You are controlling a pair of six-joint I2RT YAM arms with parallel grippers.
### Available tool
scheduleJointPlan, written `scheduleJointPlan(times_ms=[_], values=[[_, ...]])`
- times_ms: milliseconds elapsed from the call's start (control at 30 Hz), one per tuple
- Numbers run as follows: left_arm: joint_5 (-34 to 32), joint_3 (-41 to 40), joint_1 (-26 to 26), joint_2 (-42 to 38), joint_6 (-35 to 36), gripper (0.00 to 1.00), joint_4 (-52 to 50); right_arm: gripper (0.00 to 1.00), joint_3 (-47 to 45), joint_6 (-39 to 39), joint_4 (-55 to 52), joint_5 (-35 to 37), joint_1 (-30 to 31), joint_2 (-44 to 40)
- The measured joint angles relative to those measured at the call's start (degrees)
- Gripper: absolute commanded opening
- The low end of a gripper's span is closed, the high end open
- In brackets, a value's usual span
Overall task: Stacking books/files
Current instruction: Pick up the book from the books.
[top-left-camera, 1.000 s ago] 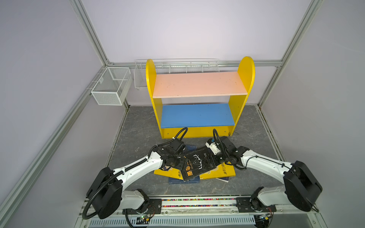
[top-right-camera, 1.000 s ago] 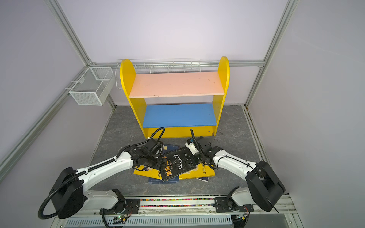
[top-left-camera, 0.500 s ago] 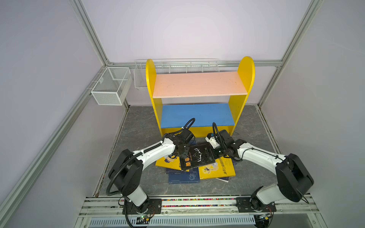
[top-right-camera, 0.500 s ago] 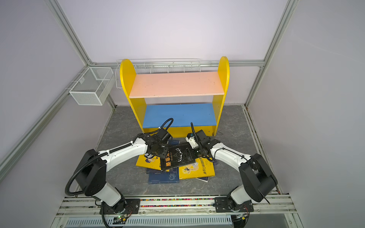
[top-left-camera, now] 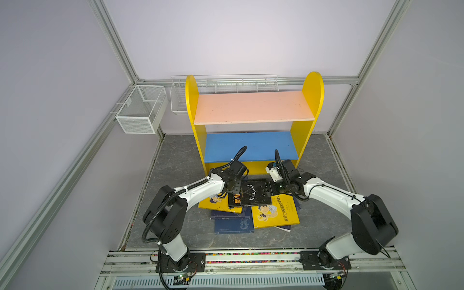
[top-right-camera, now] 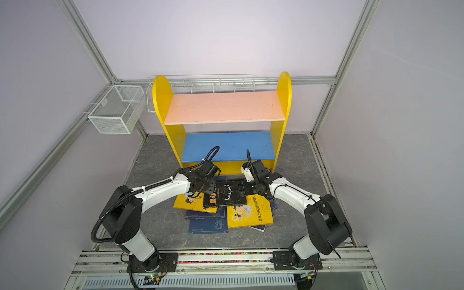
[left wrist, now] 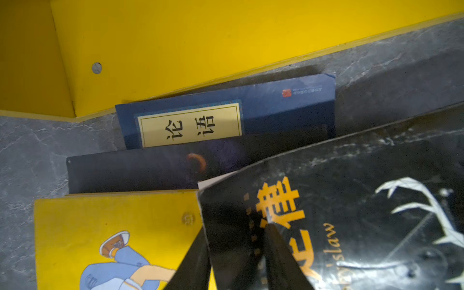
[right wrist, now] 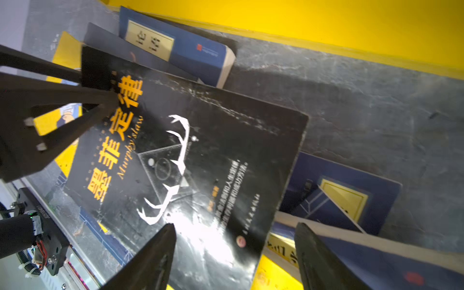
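Grey marbled counter [top-left-camera: 175, 160] carries a yellow shelf [top-left-camera: 311, 100] at the back and, just in front of it, a loose heap of books. On top lies a black book [top-left-camera: 251, 195], askew, overlapping two yellow books [top-left-camera: 275, 212] and several navy books [top-left-camera: 232, 223]. Left claw [left wrist: 233, 227] pinches the black book's corner by the orange title, one finger under the cover and one on it. Right claw [right wrist: 234, 226] stands wide at the opposite edge, one finger over the cover, the other over a navy book, gripping nothing.
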Motion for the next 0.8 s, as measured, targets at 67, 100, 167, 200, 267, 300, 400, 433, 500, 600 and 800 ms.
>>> scheduleJointPlan(times_ms=[67, 100, 167, 200, 267, 300, 400, 433, 500, 600, 800], values=[[0.0, -0.7, 0.0, -0.4, -0.4, 0.34, 0.8, 0.77, 0.0, 0.6, -0.7, -0.7, -0.2, 0.0], [-0.1, -1.0, 0.0, -0.5, -0.5, 0.34, 1.1, 0.77, 0.0, 0.8, -0.9, -1.3, -0.2, 0.2], [-0.1, -1.4, 0.0, -0.7, -0.7, 0.34, 1.6, 0.77, 0.0, 1.2, -0.9, -2.9, -0.4, 0.9], [0.0, -1.5, 0.0, -0.8, -0.8, 0.33, 1.8, 0.77, 0.0, 1.5, -0.8, -4.0, -0.4, 1.7], [-0.1, -1.6, 0.0, -0.8, -1.0, 0.31, 1.9, 0.77, -0.2, 2.0, -0.6, -5.6, -0.5, 3.6], [-0.1, -1.7, 0.1, -0.8, -1.1, 0.29, 2.0, 0.77, -0.3, 2.3, -0.1, -6.1, -0.6, 4.6], [-0.2, -1.7, 0.2, -0.9, -1.5, 0.24, 2.0, 0.77, -0.2, 3.3, 1.5, -8.9, -1.6, 6.2], [-0.2, -1.7, 0.3, -0.9, -1.6, 0.22, 2.0, 0.76, -0.2, 3.7, 2.1, -9.9, -2.0, 6.4], [-0.3, -1.8, 0.3, -0.9, -1.6, 0.18, 2.1, 0.76, -0.2, 4.4, 3.2, -11.6, -2.7, 6.9], [-0.4, -1.8, 0.4, -1.0, -1.6, 0.13, 1.9, 0.73, -0.8, 5.9, 5.2, -14.4, -3.8, 7.1], [-0.4, -1.8, 0.4, -1.2, -1.7, 0.1, 1.8, 0.68, -1.2, 7.0, 6.7, -17.1, -5.0, 6.2]])
